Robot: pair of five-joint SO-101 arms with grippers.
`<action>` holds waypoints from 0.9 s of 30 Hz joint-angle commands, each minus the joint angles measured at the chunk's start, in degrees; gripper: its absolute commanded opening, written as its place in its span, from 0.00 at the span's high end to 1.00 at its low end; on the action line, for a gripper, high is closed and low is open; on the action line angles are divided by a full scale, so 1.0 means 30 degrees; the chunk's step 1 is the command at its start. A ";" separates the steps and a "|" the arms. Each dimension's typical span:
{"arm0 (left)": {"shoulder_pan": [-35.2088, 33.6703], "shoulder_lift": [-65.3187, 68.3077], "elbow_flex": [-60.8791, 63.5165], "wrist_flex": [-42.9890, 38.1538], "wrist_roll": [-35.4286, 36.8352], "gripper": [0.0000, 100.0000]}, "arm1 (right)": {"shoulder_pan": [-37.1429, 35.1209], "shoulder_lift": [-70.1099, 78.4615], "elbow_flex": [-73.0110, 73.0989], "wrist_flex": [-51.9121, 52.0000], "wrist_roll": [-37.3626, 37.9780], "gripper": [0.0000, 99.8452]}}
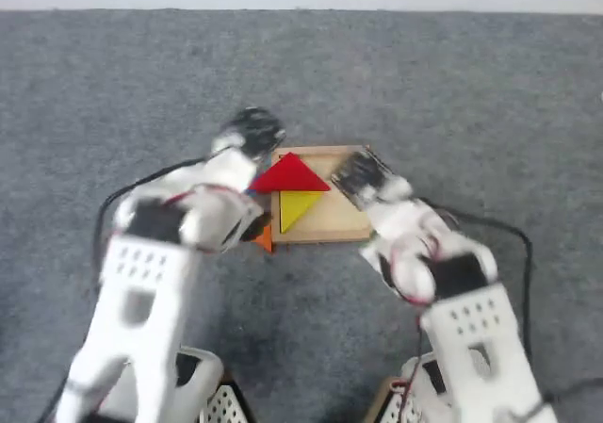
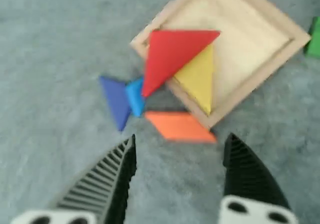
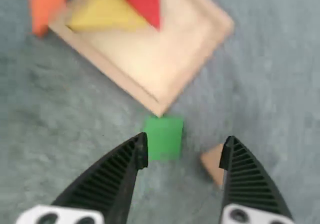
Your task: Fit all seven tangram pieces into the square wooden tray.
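From the high view, the square wooden tray (image 1: 344, 218) lies on the grey surface between the left arm (image 1: 141, 282) and the right arm (image 1: 471, 329). A red triangle (image 1: 290, 174) sits across the tray's far-left part, a yellow triangle (image 1: 297, 206) is inside it, and an orange piece (image 1: 265, 238) is off its near-left corner.

In the left wrist view, the left hand (image 2: 181, 139) hangs just short of the orange piece, with its jaws spread and nothing between them. The red triangle is not seated. It rides over the tray's rim and partly over the yellow triangle. A dark blue triangle (image 2: 116, 99) and a lighter blue piece (image 2: 135, 97) lie just outside the tray, touching each other.

In the right wrist view, the right hand (image 3: 186, 140) is also spread and empty. A green square (image 3: 162, 136) lies just off a tray corner, close to one finger, and a tan piece (image 3: 212, 164) lies beside the other.

The likely trouble is the red triangle. A push on it could tip it off the rim or drag the yellow triangle out of place. The flat green square may also skid along the surface rather than lift.

The count is one tray, two arms and seven pieces — one seated, one perched on the rim, five outside.
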 commanded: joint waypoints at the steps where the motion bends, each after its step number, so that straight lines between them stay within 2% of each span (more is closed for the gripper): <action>1: 0.1084 0.4806 -0.2037 -0.2989 -0.0440 0.70 | 0.2974 -0.3824 0.3077 -0.0923 -0.0117 0.77; 4: 0.1114 0.8000 -0.3531 -0.4073 -0.0469 0.70 | 0.5084 -0.5172 0.4747 -0.0864 -0.0117 0.78; 8: 0.1729 1.1546 -0.6344 -0.4220 -0.0498 0.70 | 0.8396 -0.5348 0.6183 -0.1040 -0.0322 0.90; 12: 0.2051 1.4564 -0.8659 -0.4220 -0.0527 0.70 | 1.0593 -0.5524 0.6857 -0.1011 -0.0996 0.88; 27: 0.3282 2.3443 -1.7538 -0.4103 -0.0440 0.70 | 1.0476 -0.5524 0.7619 -0.1568 -0.1026 0.87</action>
